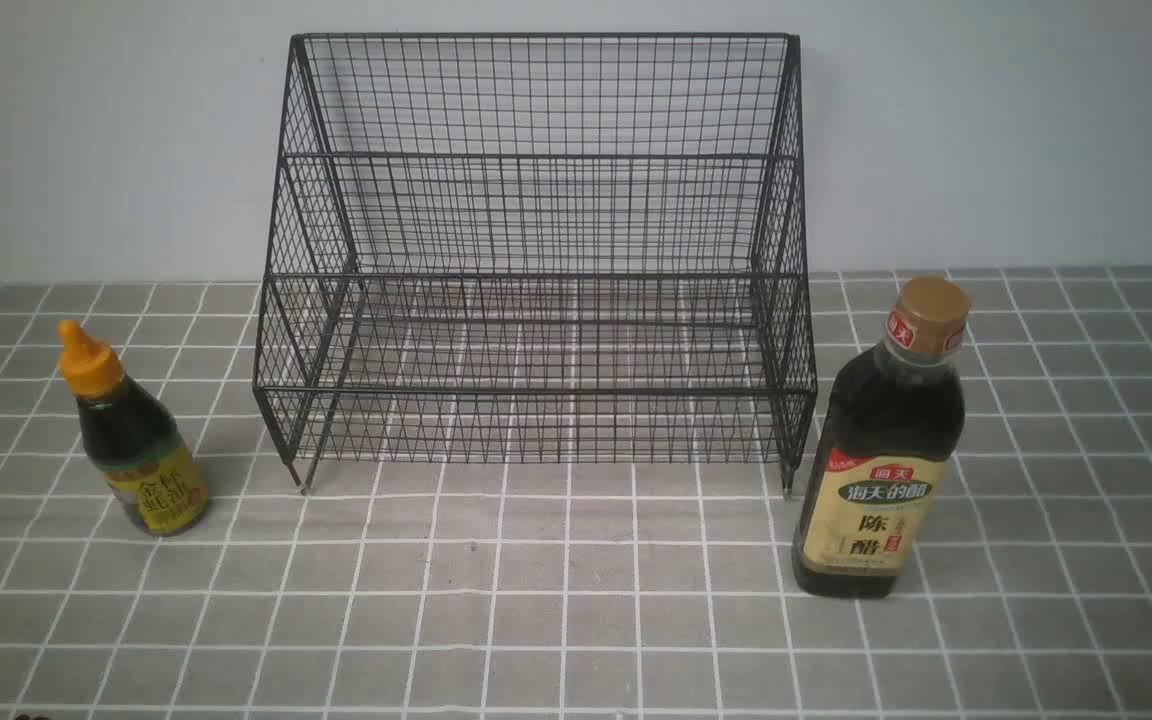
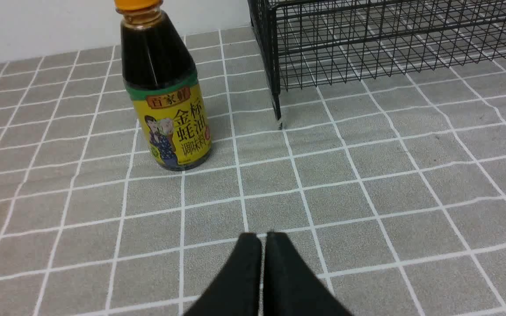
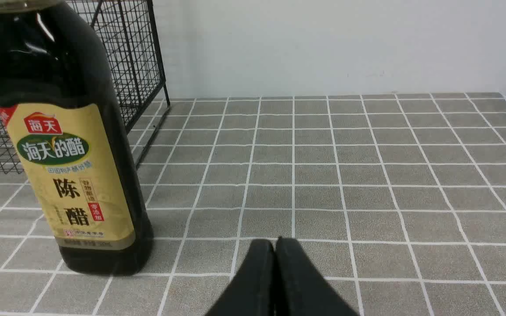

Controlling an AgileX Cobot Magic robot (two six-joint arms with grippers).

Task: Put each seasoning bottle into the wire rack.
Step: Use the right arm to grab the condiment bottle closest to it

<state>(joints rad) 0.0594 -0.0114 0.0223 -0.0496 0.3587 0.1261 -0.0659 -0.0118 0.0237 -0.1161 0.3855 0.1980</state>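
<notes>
- Nearest the lens in the left wrist view, the left gripper (image 2: 264, 239) showed two black fingers pressed together at the tips, clenched on nothing, over bare checked cloth.
- The right gripper (image 3: 275, 243) looked the same in its own wrist view: fingers closed against each other, nothing between them.
- The short bottle (image 1: 136, 440) stood on the grey tablecloth (image 1: 576, 620), out to the left of the wire rack (image 1: 536, 270) and apart from it. It had an orange pointed cap and a yellow label. It seemed to lean slightly in the front view, though that may have been the lens.
- From the left wrist, this short bottle (image 2: 165, 101) stood ahead of the closed fingers, near the rack's front corner leg (image 2: 279, 118).
- The tall bottle (image 1: 886, 450), with a tan cap and a beige label, stood upright just beside the rack's right front corner.
- From the right wrist it (image 3: 68, 153) filled one side of the picture, with the rack's mesh side (image 3: 134, 66) behind it.
- The rack sat back against the pale wall (image 1: 86, 130), its open side facing the camera.
</notes>
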